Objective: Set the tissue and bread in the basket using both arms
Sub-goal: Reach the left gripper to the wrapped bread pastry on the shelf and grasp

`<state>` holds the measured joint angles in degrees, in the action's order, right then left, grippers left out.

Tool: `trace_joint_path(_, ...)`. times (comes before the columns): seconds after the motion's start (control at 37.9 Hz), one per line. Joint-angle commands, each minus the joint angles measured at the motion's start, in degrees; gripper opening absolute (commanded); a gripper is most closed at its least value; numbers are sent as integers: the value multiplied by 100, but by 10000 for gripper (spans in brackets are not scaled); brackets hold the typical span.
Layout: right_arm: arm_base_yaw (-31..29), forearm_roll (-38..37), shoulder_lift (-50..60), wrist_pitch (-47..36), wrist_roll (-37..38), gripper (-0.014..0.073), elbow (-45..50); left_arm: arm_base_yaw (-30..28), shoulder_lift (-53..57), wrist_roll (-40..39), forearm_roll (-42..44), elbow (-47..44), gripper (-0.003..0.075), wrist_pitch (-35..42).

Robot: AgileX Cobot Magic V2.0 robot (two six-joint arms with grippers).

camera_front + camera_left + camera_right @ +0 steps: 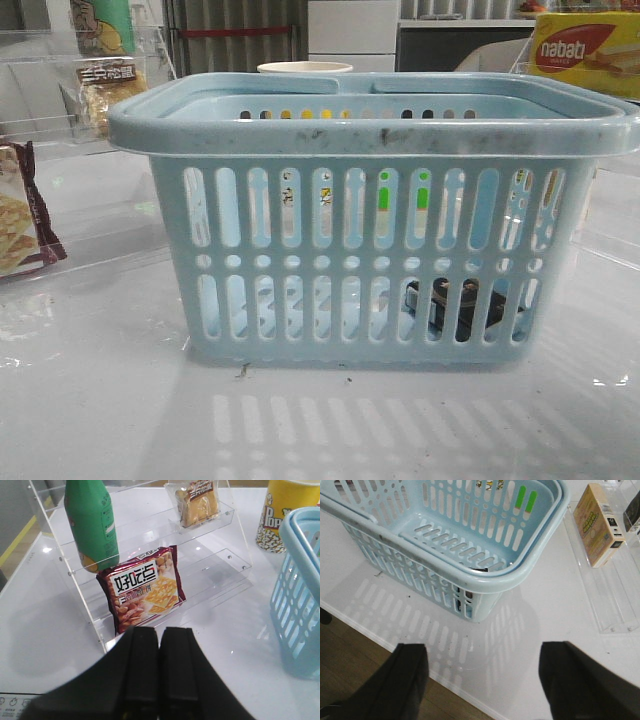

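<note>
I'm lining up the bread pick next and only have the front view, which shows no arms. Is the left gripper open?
Observer: No. The left gripper is shut, fingers pressed together, holding nothing.
Operator: And the right?
Observer: The right gripper is open, fingers wide apart, with the basket ahead of it.
Operator: What lies between the left gripper and the bread?
Observer: A maroon snack bag leans on the lowest step of the clear stand. The bread sits on a higher step behind it.
</note>
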<state>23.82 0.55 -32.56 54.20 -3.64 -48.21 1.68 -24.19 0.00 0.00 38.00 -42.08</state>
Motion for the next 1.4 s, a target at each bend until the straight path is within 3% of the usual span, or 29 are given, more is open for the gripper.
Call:
trace_joint_path(0.0,-4,-55,-12,-348,9,569,-139,49,-94,0,-161,151,91,652)
trace_joint_path(0.34,-4,-55,-12,-348,9,569,-139,49,-170,358,-153,151,116,804)
trace_joint_path(0.4,-4,-55,-12,-348,9,569,-139,49,-259,563,-214,151,174,872)
trace_joint_path(0.55,-4,-55,-12,-348,9,569,-139,49,-693,876,-330,226,502,1018)
trace_joint_path(0.66,-4,-55,-12,-348,9,569,-139,140,-1152,876,-473,393,608,1084)
trace_joint_path(0.9,-4,-55,-12,-348,9,569,-139,865,-3052,888,-435,1123,578,1910)
trace_joint_path(1.06,-4,-55,-12,-348,9,569,-139,880,-4699,888,-424,2009,578,2353)
trace_joint_path(1.37,-4,-55,-12,-348,9,569,-139,724,-6971,710,0,3885,583,2343)
